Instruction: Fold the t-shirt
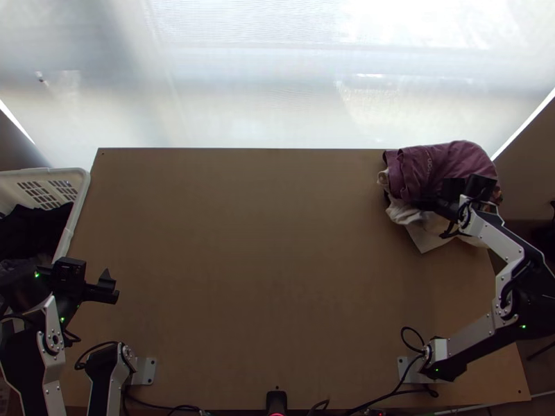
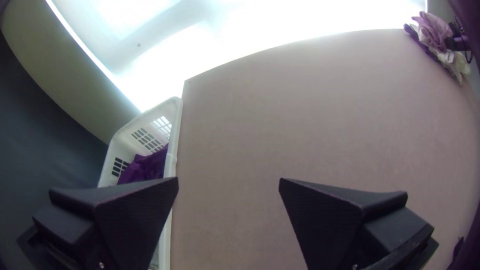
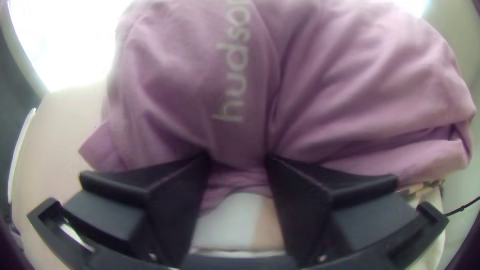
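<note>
One light wooden table [image 1: 263, 236] carries the purple t-shirt [image 1: 433, 163], bunched over pale cloth [image 1: 422, 225] near its far right corner; a white basket [image 1: 81, 195] stands left. The right claw [image 1: 467, 188] is parted at the shirt, the left claw [image 1: 111, 286] released. Pale lettering [image 3: 232, 75] marks the shirt.

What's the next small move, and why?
Probably open the right gripper wider and back it away from the pink shirt: its fingers stand apart right at the cloth, and the shirt lies over pale cloth, so it is likely already folded and set down on the pile.
</note>
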